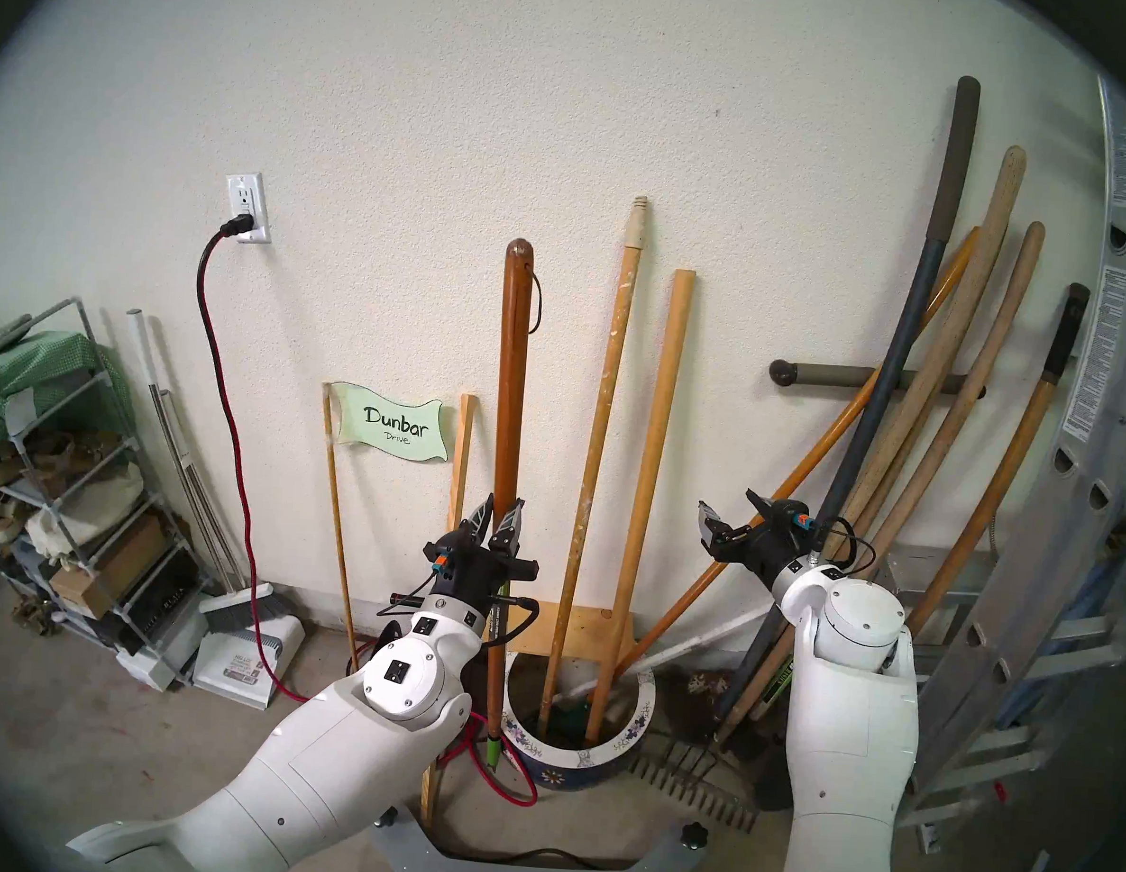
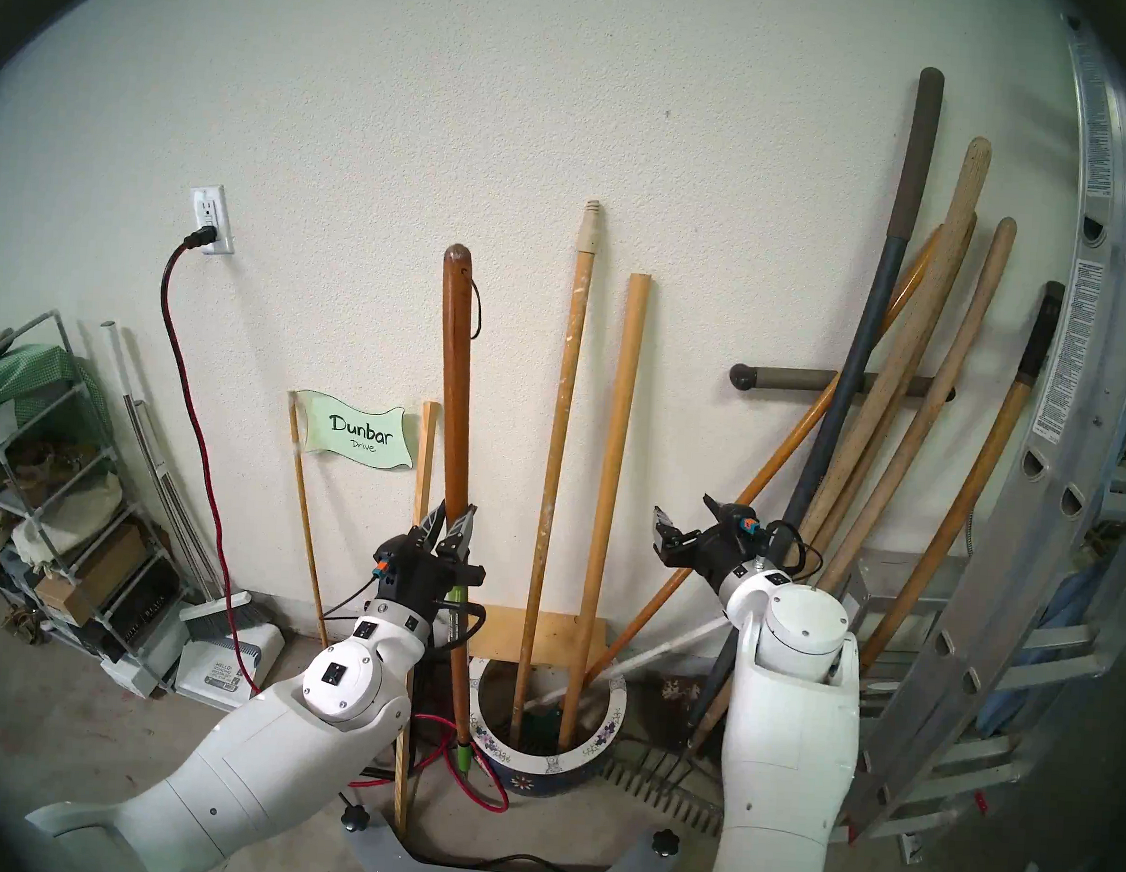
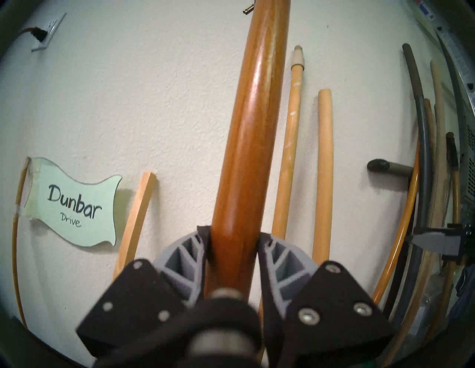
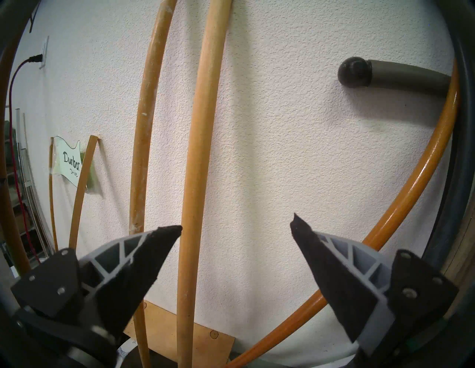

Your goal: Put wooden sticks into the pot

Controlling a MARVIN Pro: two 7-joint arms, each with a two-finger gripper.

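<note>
A: Sticks first: where are they?

B: Two, a paint-flecked pole [image 1: 593,454] and a plain dowel [image 1: 648,470], stand in the flowered pot [image 1: 636,726] and lean on the wall. The left end effector [image 1: 498,517] is clamped round the red-brown stick [image 1: 512,383], held upright, its green tip just left of the pot's rim, probably so it can clear the rim.

A: And the right end effector [image 1: 730,516]?

B: Spread wide, empty, apart from the poles. Only the head view shows the whole pot; the left wrist view shows the clamp close up.
</note>
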